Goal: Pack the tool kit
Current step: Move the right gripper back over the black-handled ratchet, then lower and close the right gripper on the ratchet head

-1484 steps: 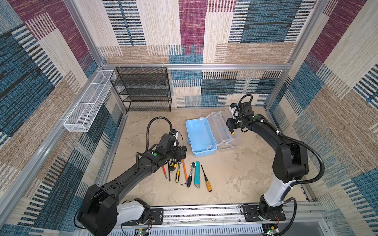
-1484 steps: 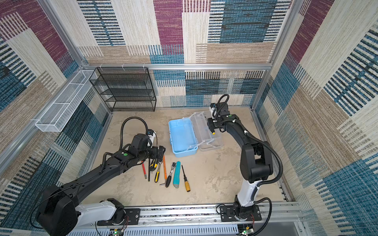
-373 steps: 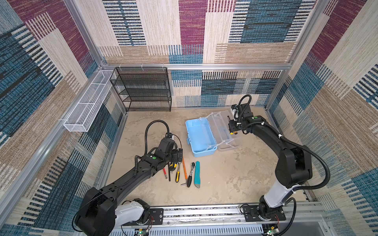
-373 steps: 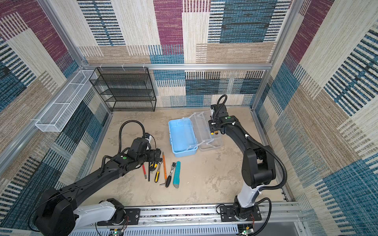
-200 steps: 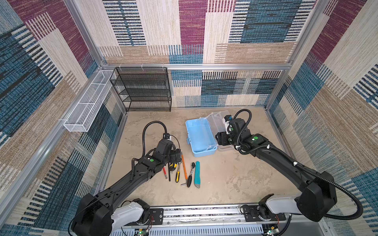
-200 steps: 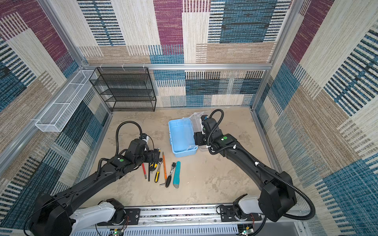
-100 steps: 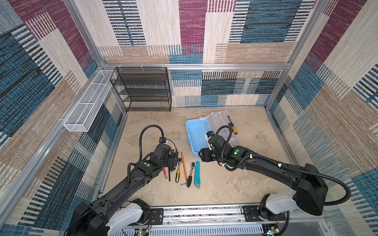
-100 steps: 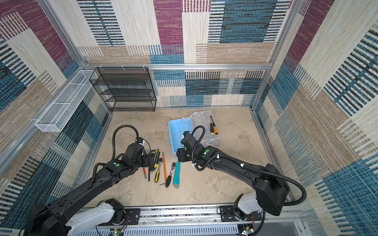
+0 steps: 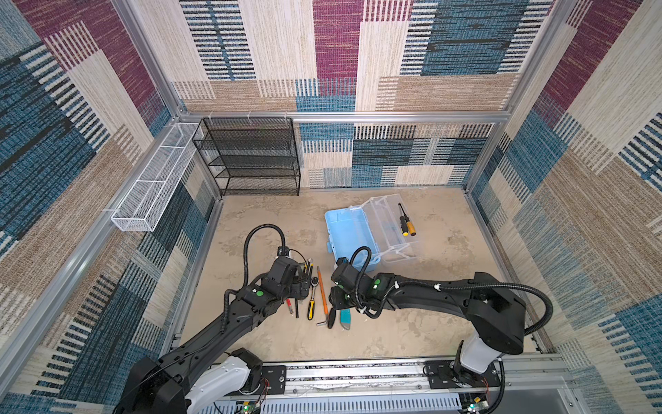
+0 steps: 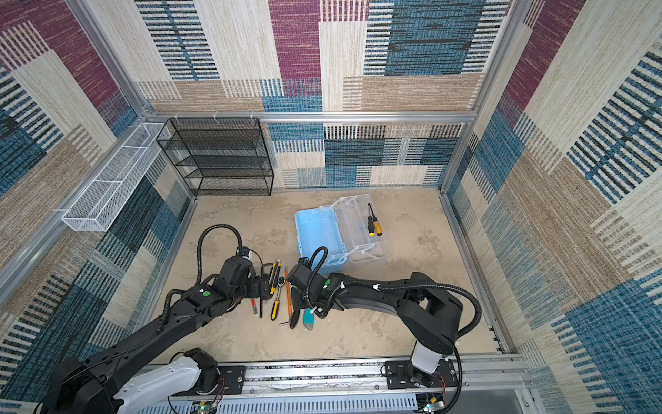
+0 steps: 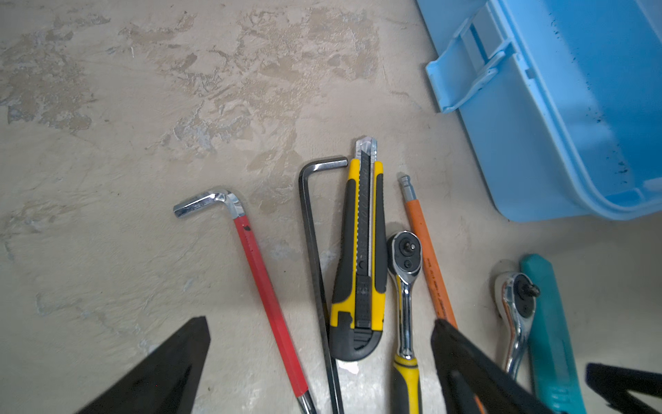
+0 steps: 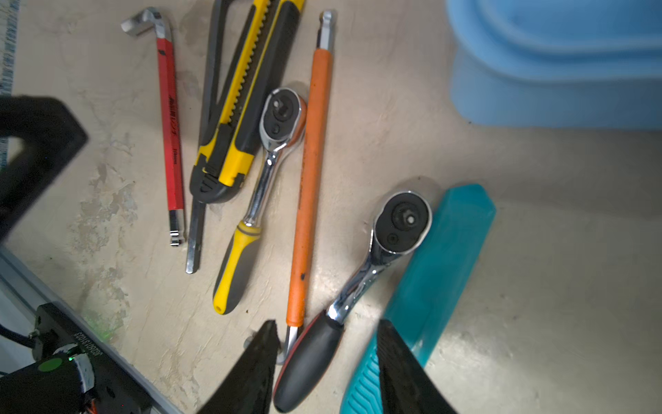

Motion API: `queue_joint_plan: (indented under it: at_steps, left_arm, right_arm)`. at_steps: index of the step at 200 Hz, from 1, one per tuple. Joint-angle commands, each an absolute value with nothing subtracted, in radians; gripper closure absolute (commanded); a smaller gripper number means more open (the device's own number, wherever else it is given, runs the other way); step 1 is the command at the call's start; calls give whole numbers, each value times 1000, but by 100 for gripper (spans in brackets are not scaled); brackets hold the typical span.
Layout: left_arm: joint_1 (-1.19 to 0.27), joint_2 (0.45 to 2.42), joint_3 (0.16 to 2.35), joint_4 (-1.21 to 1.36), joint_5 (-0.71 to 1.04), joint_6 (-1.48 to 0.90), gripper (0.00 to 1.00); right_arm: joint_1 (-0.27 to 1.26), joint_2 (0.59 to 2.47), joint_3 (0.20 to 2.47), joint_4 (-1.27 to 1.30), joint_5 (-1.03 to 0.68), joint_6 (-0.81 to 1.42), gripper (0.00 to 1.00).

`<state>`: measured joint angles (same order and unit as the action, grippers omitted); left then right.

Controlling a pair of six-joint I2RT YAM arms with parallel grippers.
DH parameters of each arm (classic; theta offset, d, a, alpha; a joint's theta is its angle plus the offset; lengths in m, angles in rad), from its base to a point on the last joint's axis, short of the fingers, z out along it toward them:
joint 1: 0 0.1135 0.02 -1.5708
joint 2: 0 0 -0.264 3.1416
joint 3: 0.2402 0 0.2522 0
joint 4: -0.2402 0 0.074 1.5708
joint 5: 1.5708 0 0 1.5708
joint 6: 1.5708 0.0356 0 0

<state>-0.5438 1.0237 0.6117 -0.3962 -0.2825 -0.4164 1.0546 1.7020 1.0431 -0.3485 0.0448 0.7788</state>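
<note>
Right hand [image 12: 326,358] released, fingers straddling the black grip of the ratchet [image 12: 354,283]; teal utility knife [image 12: 430,279] lies just beside. Left hand [image 11: 318,372] spread wide above the red hex key [image 11: 265,286], empty. Toolbox [image 9: 349,233] open, centre of a top view. Judgement: centre on the grip, clamp squarely, keep clear of the knife.

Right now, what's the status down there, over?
Left gripper open above the yellow knife. Right gripper open, jaws astride the black-handled ratchet. Toolbox open, two screwdrivers in its lid. Teal knife close beside the ratchet.
</note>
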Motion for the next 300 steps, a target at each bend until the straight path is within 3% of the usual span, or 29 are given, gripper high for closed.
queue_joint_plan:
  at_steps: [1,68,194,300]
  left_arm:
    - [-543,1003,597,-401,-296,-426,0]
    - [-544,963,561,-395,-296,-438,0]
    - [-545,925,537,-391,-287,-446,0]
    - [-544,913,541,-414,-295,-450,0]
  right_arm:
    - [1057,1723,1054,-331,48,822,56]
    - [1058,1828,1134,-398,44,798,61]
    - [1055,1941,1241,-495,121,735,60]
    - [1050,2006,1266,-563,178,596,79]
